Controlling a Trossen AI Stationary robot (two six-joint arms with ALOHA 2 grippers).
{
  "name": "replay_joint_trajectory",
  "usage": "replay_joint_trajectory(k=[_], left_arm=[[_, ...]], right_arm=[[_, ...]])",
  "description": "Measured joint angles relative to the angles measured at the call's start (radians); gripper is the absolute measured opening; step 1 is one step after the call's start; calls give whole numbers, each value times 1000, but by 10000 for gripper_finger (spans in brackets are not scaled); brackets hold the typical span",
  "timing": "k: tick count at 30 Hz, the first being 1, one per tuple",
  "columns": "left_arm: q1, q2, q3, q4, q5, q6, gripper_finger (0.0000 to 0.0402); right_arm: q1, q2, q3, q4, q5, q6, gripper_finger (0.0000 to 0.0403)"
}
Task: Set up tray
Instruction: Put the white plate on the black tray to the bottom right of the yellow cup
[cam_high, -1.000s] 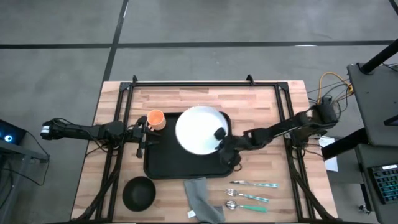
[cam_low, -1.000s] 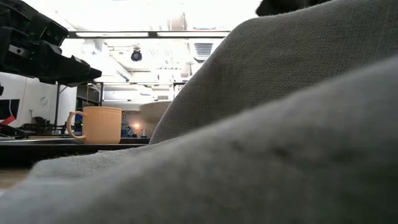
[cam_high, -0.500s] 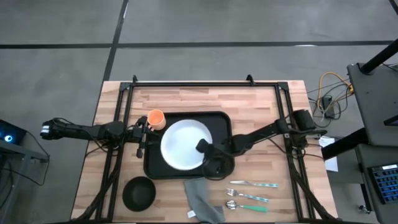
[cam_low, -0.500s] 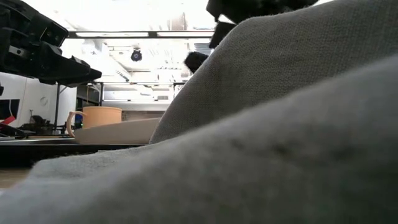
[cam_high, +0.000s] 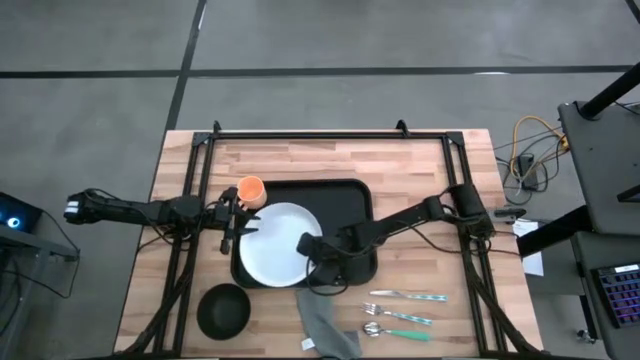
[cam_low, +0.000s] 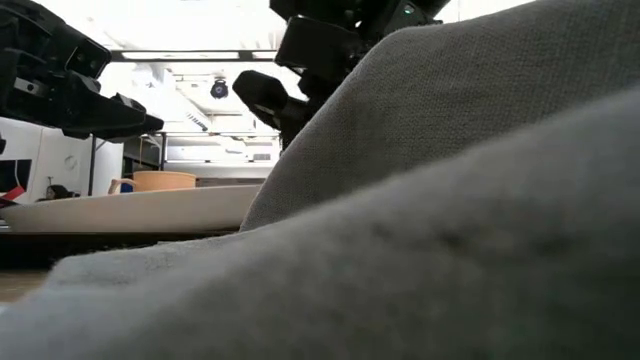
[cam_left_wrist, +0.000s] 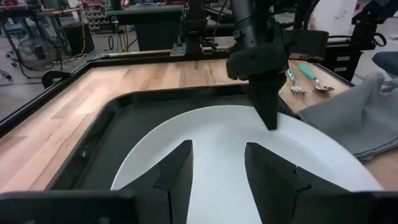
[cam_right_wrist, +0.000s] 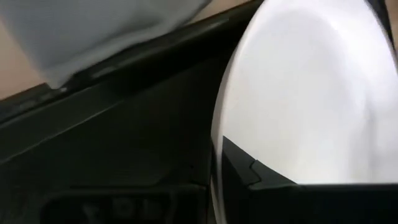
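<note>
From straight above, the large flat black rectangular tray (cam_high: 352, 200) sits mid-counter on the light wooden plank counter (cam_high: 420, 170), and the round white plate (cam_high: 275, 245) lies in its left half, covering most of that side. The right gripper (cam_high: 308, 250) is at the plate's right edge, clamped on the rim. The left gripper (cam_high: 240, 215) hangs at the tray's left edge, fingers spread, with a small orange cup (cam_high: 250, 190) just beside it at the tray's far left corner. Near the front edge of the counter there's a small black bowl (cam_high: 222, 310), a crumpled grey cloth (cam_high: 325, 320) and some cutlery with teal handles (cam_high: 405, 318), a knife, a fork and a spoon as far as I can make out.

Table-level view is mostly grey cloth (cam_low: 450, 200) filling the shot (not much use). You can see the plate (cam_low: 130, 208) lying low and flat, the cup (cam_low: 160, 180) behind it, and the right gripper (cam_low: 290, 95) coming down over it.

Left wrist view: the gripper's own fingers (cam_left_wrist: 174, 171) are apart, hanging over the plate (cam_left_wrist: 236, 155) in the tray (cam_left_wrist: 118, 112), with the right gripper (cam_left_wrist: 267, 106) pinching the plate's far edge.

Right wrist view: one finger (cam_right_wrist: 249, 171) lies against the plate (cam_right_wrist: 311, 93), with the tray (cam_right_wrist: 124, 155) underneath.
</note>
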Motion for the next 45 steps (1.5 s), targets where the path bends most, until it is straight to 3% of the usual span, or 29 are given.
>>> replay_joint_trajectory(k=[45], left_arm=[[0,6,0,0,0,0,128]], right_arm=[[-28,21,17,98,-50,-4,10]])
